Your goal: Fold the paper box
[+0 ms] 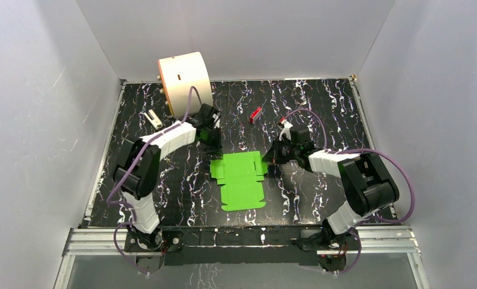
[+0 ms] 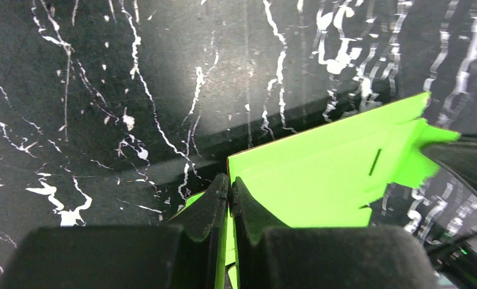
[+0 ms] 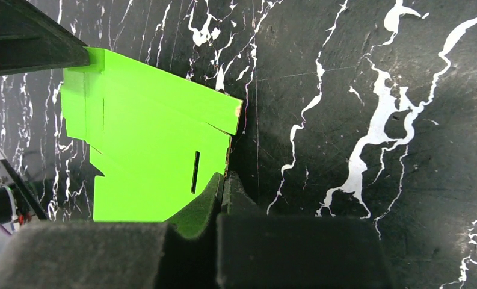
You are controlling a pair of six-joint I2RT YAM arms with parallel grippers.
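Observation:
The paper box (image 1: 242, 179) is a bright green creased sheet with flaps, lying near the middle of the black marbled table. My left gripper (image 1: 214, 144) is at its far left corner; in the left wrist view the gripper (image 2: 230, 185) is shut with a thin green flap edge pinched between its pads, the rest of the paper box (image 2: 338, 174) spreading to the right. My right gripper (image 1: 272, 158) is at the sheet's right edge. In the right wrist view the gripper (image 3: 224, 179) is shut on the edge of the paper box (image 3: 145, 162).
A large cream cylinder (image 1: 184, 83) lies at the back left, close behind the left arm. A small red block (image 1: 255, 114) sits at the back centre. A small white-and-black object (image 1: 154, 119) lies behind the left arm. White walls enclose the table.

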